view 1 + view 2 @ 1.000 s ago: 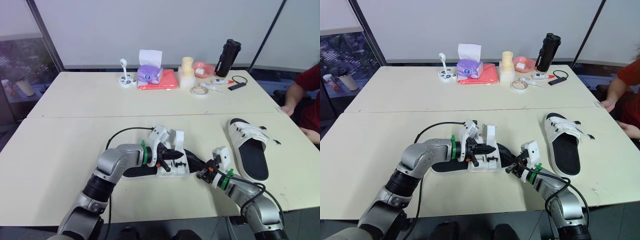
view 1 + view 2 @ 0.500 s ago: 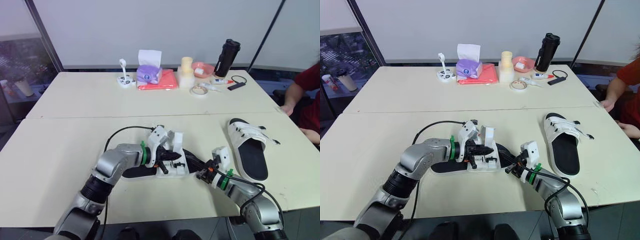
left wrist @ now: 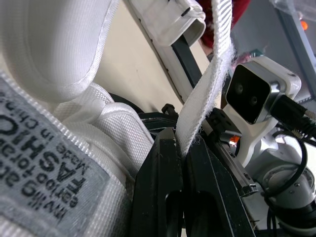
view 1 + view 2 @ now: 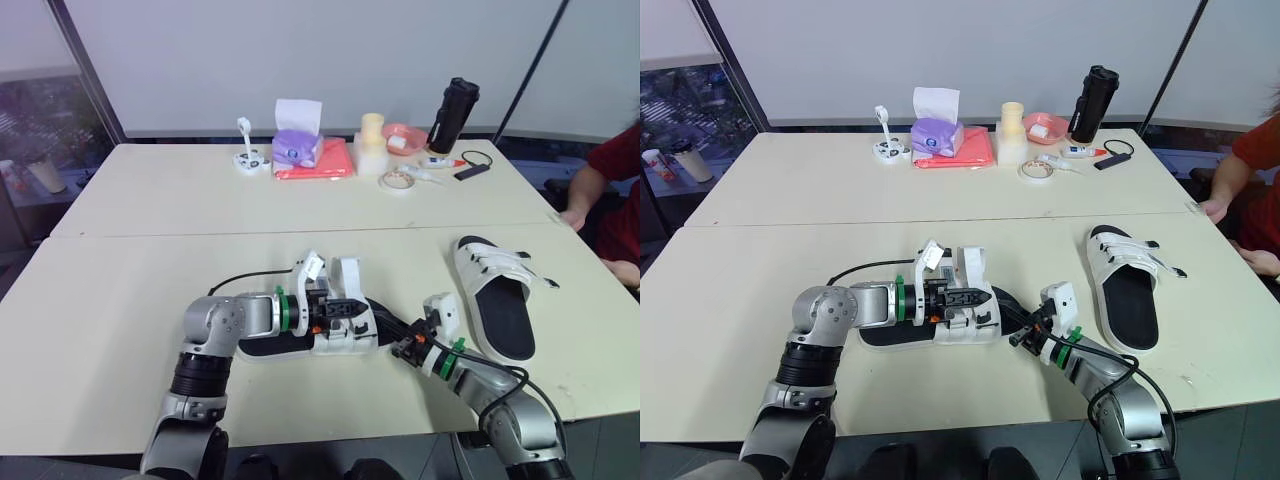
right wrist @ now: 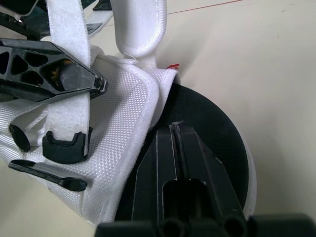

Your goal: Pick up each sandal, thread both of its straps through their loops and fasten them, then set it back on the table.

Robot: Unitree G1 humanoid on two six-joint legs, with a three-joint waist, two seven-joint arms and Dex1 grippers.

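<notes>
The white woven sandal with a black sole (image 4: 285, 346) lies low in the middle of the frame on the cream table (image 4: 120, 290). Its loose white strap (image 3: 205, 94) is pinched between the closed fingers of the left gripper (image 4: 340, 308). The right gripper (image 4: 398, 348), fingers together, presses on the sole's rounded end. A second white sandal (image 4: 500, 295) lies to the right.

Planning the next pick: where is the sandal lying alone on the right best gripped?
Probably take the sandal by the rim of its near end, coming low from the robot's side: the straps cross the far half, while the near half is bare, flat sole.
</notes>
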